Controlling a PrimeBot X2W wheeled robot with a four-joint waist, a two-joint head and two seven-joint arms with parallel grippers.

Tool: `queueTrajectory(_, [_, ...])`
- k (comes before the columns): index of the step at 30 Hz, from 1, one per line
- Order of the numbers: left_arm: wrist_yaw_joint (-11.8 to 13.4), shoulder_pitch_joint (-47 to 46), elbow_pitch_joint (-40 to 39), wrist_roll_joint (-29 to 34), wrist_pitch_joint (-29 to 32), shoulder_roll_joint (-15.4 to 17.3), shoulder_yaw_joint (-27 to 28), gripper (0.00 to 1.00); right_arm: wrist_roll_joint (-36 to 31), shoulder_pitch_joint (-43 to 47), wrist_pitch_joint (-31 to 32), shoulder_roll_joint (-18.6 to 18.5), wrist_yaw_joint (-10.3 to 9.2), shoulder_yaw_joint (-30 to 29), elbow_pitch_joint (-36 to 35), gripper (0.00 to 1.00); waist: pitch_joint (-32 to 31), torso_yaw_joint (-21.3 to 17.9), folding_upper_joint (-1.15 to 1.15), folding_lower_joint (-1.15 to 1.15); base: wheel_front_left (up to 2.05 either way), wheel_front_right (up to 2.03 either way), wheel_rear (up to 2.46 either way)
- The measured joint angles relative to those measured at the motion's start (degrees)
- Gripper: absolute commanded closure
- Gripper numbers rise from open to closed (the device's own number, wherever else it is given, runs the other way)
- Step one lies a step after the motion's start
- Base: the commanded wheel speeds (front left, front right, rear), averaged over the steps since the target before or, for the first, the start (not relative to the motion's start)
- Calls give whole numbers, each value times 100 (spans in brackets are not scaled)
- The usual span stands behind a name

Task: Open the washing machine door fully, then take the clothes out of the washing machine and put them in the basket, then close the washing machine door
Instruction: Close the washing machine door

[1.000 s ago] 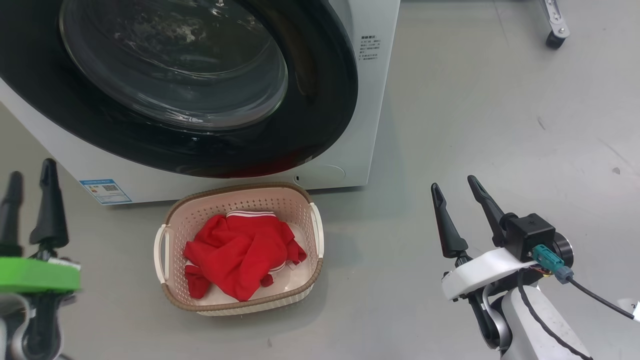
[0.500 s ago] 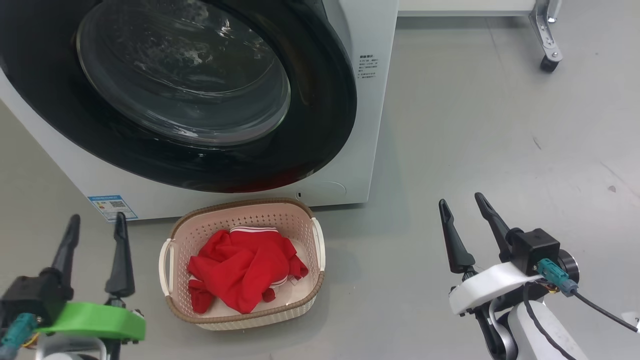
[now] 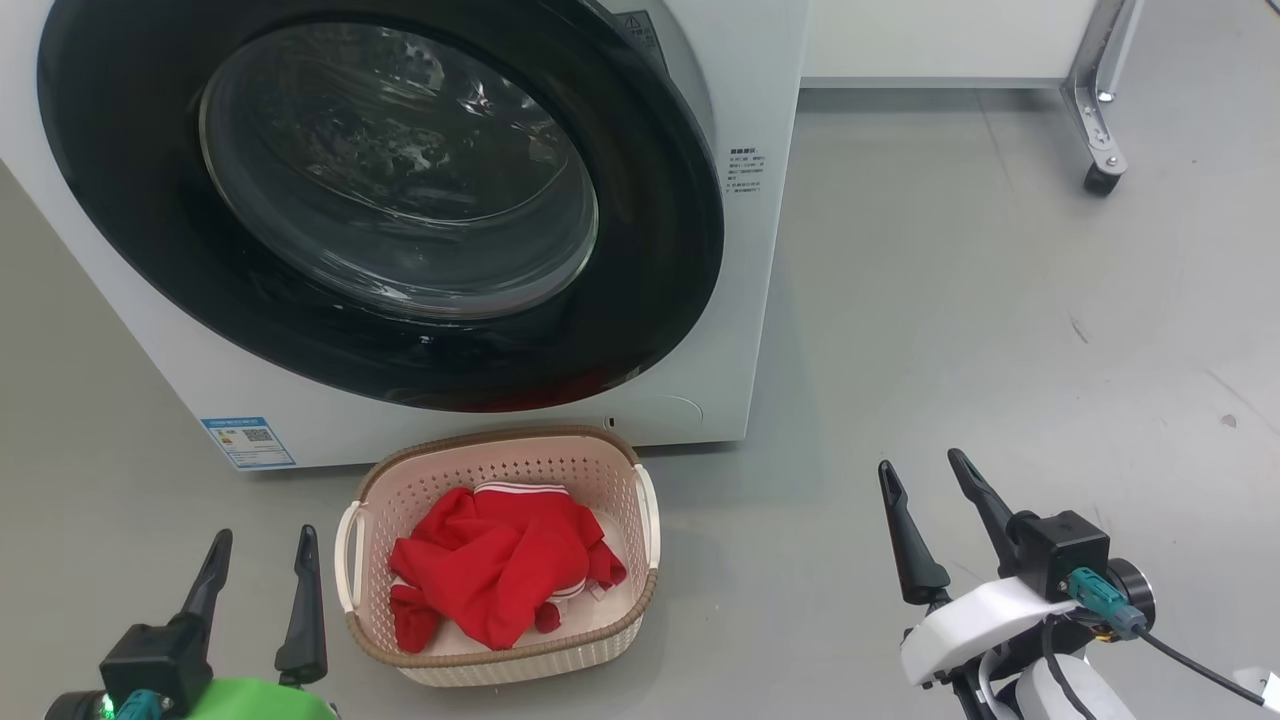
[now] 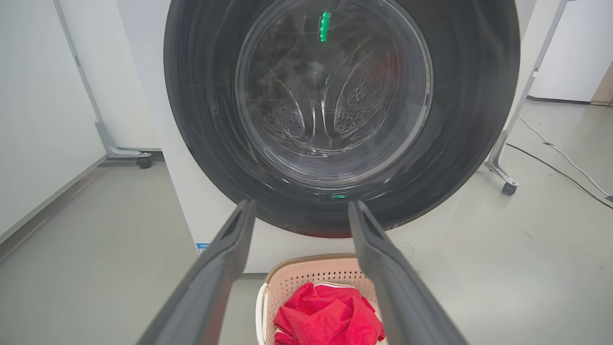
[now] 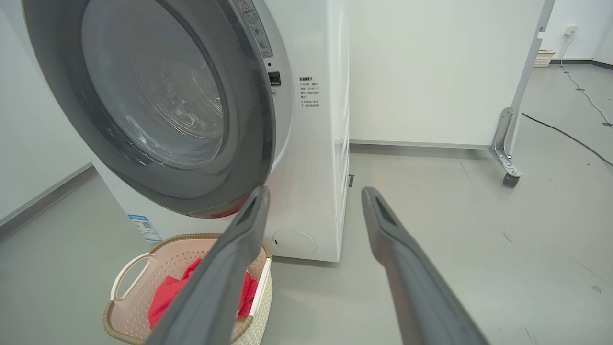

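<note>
Clothes (image 3: 495, 572), a single bright red garment with a white striped band, lie crumpled in the basket (image 3: 530, 468). The basket stands on the grey floor (image 3: 1000, 330) just in front of the washing machine (image 3: 765, 330), below the lower edge of the washing machine door (image 3: 400, 190). The fabric sits inside the basket's brown woven-look rim, and a small white label shows at its right side.

The door stands slightly ajar at the white front of the machine. Through its clear glass bowl, the left wrist view shows the perforated steel drum (image 4: 352, 103). A blue sticker (image 3: 248, 442) is at the lower left of the machine front, and printed text (image 3: 745, 170) is near its right edge.

The left hand (image 3: 263, 533) hovers low, just beside the basket's left handle, its two dark fingers spread wide with nothing between them. The right hand (image 3: 920, 460) is well apart from the basket on the right, above the floor, likewise wide open and empty. Beyond the machine to the right, a metal leg with a black castor (image 3: 1100, 180) stands on the floor.
</note>
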Motion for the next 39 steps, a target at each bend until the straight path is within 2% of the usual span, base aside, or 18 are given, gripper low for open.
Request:
queueTrajectory(34, [129, 88, 15, 164, 1, -199, 64, 0, -91, 137, 0, 19, -21, -19, -14, 0, -33, -14, 0, 0, 0, 0, 0])
queueTrajectory(36, [129, 88, 14, 165, 8, -200, 64, 0, -91, 137, 0, 20, -21, -31, -16, 87, -24, -13, 0, 0, 0, 0, 0])
queueTrajectory(37, [129, 88, 12, 177, 25, -200, 64, 0, -91, 137, 0, 20, -21, -38, -19, 100, -18, -12, 0, 0, 0, 0, 0])
queueTrajectory(39, [129, 88, 10, 238, 49, -200, 64, 0, -91, 137, 0, 20, -21, -47, -21, 100, -5, -9, 0, 0, 0, 0, 0])
